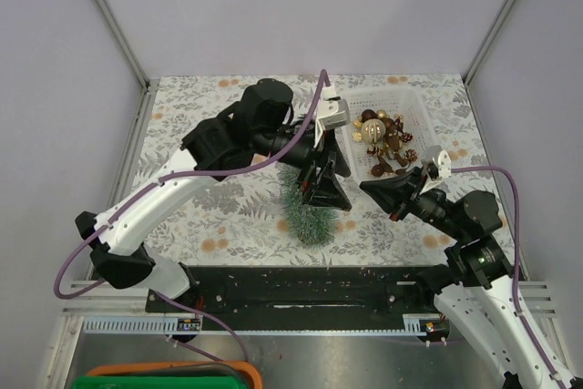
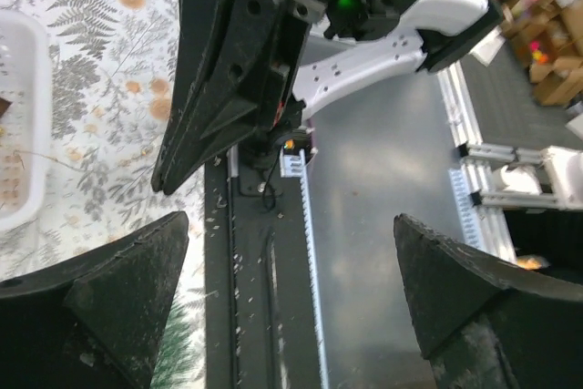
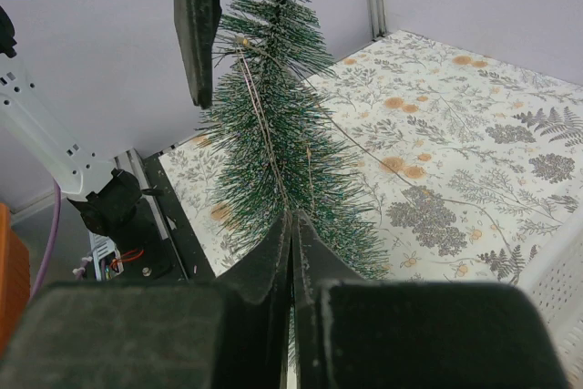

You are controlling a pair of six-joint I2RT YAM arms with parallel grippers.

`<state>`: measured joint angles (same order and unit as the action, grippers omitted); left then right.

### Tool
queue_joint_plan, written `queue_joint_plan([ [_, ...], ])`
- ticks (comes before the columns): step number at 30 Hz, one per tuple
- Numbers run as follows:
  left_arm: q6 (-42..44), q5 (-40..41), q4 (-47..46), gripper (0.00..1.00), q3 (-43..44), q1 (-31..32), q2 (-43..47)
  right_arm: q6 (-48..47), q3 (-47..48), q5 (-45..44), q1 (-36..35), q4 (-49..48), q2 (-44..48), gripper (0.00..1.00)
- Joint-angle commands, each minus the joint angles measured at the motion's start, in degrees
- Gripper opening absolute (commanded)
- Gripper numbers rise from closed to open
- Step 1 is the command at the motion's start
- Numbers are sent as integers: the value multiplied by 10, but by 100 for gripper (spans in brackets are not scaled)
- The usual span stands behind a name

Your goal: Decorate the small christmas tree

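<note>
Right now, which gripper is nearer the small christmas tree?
Left. The open left gripper is beside the small christmas tree near its top; the shut right gripper points at it from the basket side, apart.

Seen from above, the left arm's black jaws cover the upper part of the frosted green bottle-brush tree (image 1: 310, 221). From the right wrist, its tip runs off the top edge and its foot sits behind the right arm's closed jaws. Gold and brown ornaments (image 1: 383, 138) in the white plastic basket (image 1: 401, 96) include a large ball and pine cones.
</note>
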<state>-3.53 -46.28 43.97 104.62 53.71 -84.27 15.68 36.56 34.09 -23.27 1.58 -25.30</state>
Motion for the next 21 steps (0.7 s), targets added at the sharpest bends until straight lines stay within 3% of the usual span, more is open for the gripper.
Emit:
queue_joint_plan([
  [1,-127,-35,-106,99,-6,0,-8,-28,21,-4,-5,7,10,0],
  [13,-216,-11,-165,99,-1,-8,-70,-43,33,-14,-5,11,10,0],
  [21,-242,73,-194,99,44,-26,-95,-41,26,-12,-5,9,12,0],
])
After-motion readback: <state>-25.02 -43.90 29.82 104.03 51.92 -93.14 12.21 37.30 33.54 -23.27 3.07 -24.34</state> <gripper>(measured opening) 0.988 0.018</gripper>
